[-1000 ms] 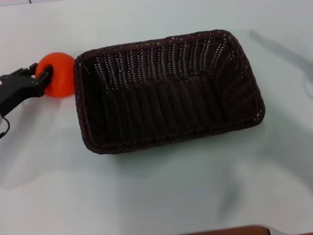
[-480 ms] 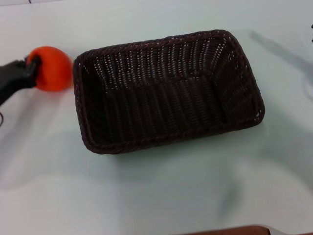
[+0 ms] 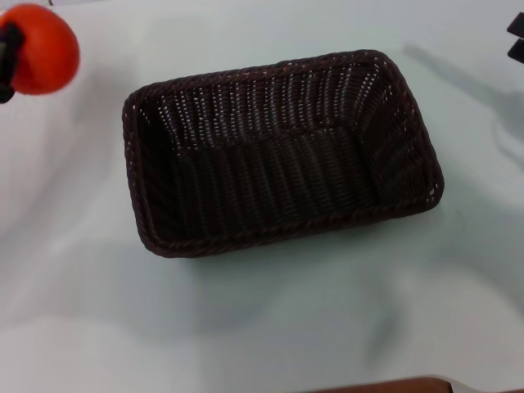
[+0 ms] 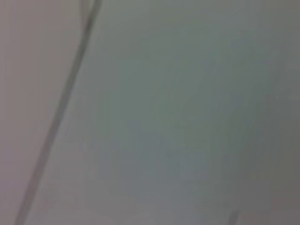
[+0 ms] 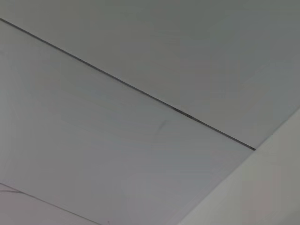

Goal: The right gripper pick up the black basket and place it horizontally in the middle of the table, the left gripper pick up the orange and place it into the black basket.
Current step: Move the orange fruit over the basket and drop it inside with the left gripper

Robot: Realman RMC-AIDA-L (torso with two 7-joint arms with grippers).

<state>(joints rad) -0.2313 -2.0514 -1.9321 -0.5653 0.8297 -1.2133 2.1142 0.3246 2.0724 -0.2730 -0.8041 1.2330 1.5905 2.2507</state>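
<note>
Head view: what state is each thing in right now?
black basket: upright on the table, lying crosswise, nothing inside.
orange: lifted clear of the table, held by the left gripper, outside the basket.
right gripper: at the far right edge, idle.

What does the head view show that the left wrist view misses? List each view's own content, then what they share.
Only the head view shows the black basket lying empty on the table, the orange held at the upper left edge by the left gripper, and a sliver of the right gripper at the far right edge. Only the left wrist view shows a thin dark line across a pale blur. Both share only a pale plain surface; neither the basket nor the orange appears in the wrist view.
</note>
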